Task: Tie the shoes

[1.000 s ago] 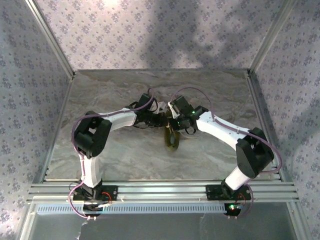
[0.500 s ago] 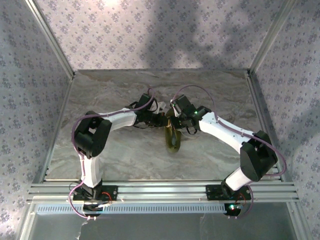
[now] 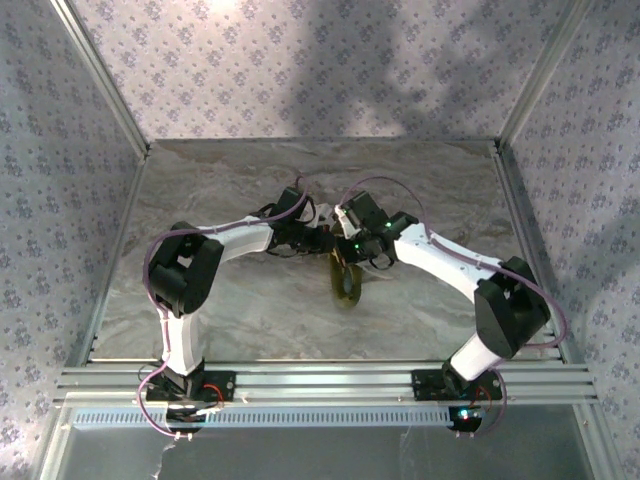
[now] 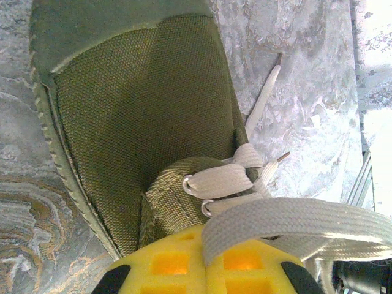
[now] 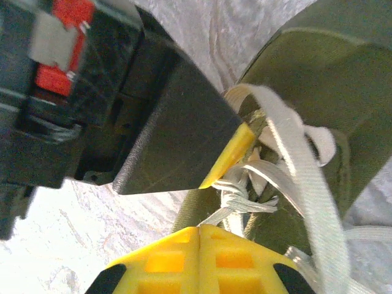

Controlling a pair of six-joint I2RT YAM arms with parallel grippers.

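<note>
The left gripper (image 4: 205, 264) is fully closed just over the laced throat of the shoe (image 4: 141, 104). Its two yellow pads (image 4: 165, 266) are pressed together, and a broad flat band of the white laces (image 4: 294, 217) comes out from the line where they meet and runs off past the shoe's side, so this gripper is pinching lace. The pads sit right against the shoe's tongue.

The right gripper (image 5: 199, 254) is also fully closed, its yellow pads (image 5: 159, 263) meeting with no gap, and it hangs just above the same laced part of the shoe. A knotted bunch of thin lace strands drops to the top of that seam. They look to be nipped there, though the close, blurred view leaves this uncertain. The left gripper's dark body and one yellow tip stand nearly touching that knot, and a wide lace band arcs across the shoe beside them.

From above, the olive-green shoe lies on the marbled table (image 3: 230, 190), with both grippers meeting over its far end and its near end pointing towards the arm bases. One loose lace end lies flat on the table beside the shoe's toe half.

A red and grey block (image 5: 55, 46) on the left gripper's body is too blurred for any marking to be read.
</note>
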